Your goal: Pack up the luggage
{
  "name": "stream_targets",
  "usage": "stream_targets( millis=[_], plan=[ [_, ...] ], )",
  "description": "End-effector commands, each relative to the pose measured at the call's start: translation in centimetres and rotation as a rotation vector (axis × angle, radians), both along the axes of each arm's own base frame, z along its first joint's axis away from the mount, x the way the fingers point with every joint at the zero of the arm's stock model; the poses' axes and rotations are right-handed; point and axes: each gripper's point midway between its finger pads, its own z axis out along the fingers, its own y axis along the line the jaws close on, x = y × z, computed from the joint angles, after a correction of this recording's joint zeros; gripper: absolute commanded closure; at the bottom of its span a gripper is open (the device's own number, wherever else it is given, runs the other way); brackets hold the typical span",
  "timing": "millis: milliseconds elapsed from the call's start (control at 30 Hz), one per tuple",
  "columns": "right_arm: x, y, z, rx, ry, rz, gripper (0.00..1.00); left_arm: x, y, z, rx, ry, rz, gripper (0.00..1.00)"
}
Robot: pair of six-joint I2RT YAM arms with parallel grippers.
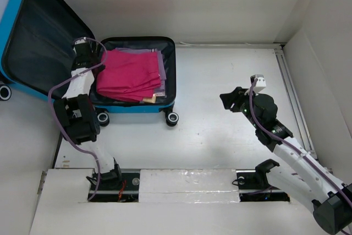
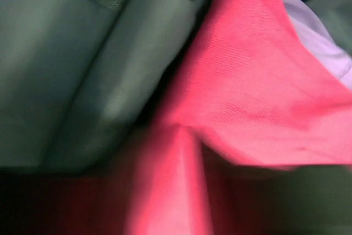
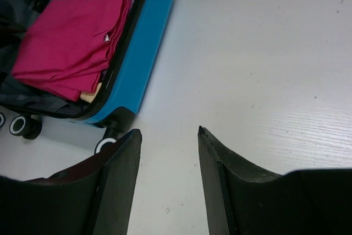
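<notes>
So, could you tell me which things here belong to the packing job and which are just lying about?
Belongs to the job: the luggage, open; the pink folded clothes and the lilac garment inside it.
Just there: the table; the rail along its right side.

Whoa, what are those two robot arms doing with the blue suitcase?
The robot is packing the blue luggage, which lies open on the table. Folded pink clothes are already inside. The left arm's fingers reach in at the edge of the pink pile; whether they are gripping it can't be seen. The right arm's fingers hang open over the table, away from the luggage, holding nothing.
</notes>
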Motion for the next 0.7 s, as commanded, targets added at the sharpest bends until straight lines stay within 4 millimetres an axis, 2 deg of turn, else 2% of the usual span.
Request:
stream_targets(
  millis=[0, 67, 100, 133, 167, 200, 233, 267, 300, 333, 367, 400, 433, 467, 533, 567, 667],
  plan=[
    [0.1, 0.5, 3.0, 0.042, -0.083, 0.022, 0.48, -0.8, 1.5, 1.8, 0.059, -0.049, 0.113, 0.51],
    [0.0, 0.8, 3.0, 0.044, -0.082, 0.038, 0.48, -1.5, 0.9, 3.6, 0.047, -0.105, 0.131, 0.36],
    [-0.2, 1.0, 3.1, 0.045, -0.082, 0.050, 0.48, -2.2, -0.3, 6.4, 0.050, -0.166, 0.123, 0.33],
    [0.0, 1.0, 2.8, 0.041, -0.073, 0.050, 0.48, -2.6, -0.8, 7.8, 0.064, -0.200, 0.127, 0.29],
    [-0.2, 1.2, 2.8, 0.043, -0.072, 0.064, 0.48, -3.4, -1.3, 8.7, 0.068, -0.213, 0.134, 0.29],
    [-0.2, 1.2, 2.8, 0.043, -0.072, 0.064, 0.48, -4.6, -2.1, 11.5, 0.107, -0.263, 0.163, 0.29],
    [-0.3, 1.4, 2.8, 0.044, -0.072, 0.076, 0.48, -5.5, -2.4, 12.7, 0.116, -0.283, 0.185, 0.29],
    [-0.3, 1.7, 2.4, 0.041, -0.061, 0.088, 0.61, -6.8, -2.8, 13.4, 0.134, -0.275, 0.199, 0.31],
    [-0.3, 1.6, 2.4, 0.032, -0.066, 0.090, 0.71, -7.8, -2.9, 14.8, 0.151, -0.295, 0.219, 0.34],
    [-0.2, 1.9, 2.4, 0.032, -0.061, 0.102, 0.82, -9.8, -2.9, 17.5, 0.159, -0.348, 0.268, 0.34],
    [-0.3, 2.1, 2.4, 0.033, -0.060, 0.116, 0.97, -11.4, -2.6, 17.7, 0.164, -0.332, 0.291, 0.37],
    [-0.2, 2.3, 2.4, 0.023, -0.059, 0.126, 1.00, -12.7, -2.3, 18.7, 0.163, -0.351, 0.315, 0.38],
    [-0.1, 2.6, 2.0, 0.019, -0.045, 0.137, 1.00, -15.3, -1.2, 21.0, 0.180, -0.408, 0.390, 0.40],
    [-0.3, 2.9, 2.4, 0.017, -0.057, 0.166, 1.00, -16.8, -0.5, 21.3, 0.204, -0.410, 0.423, 0.40],
    [-0.5, 3.4, 2.1, 0.017, -0.046, 0.193, 1.00, -19.4, 0.8, 21.7, 0.257, -0.412, 0.496, 0.40],
    [-0.8, 3.9, 1.7, 0.016, -0.035, 0.220, 1.00, -21.7, 2.4, 23.0, 0.293, -0.440, 0.591, 0.40],
    [-0.7, 4.2, 1.9, 0.009, -0.039, 0.233, 0.92, -24.1, 5.3, 21.7, 0.362, -0.350, 0.707, 0.37]
  ],
)
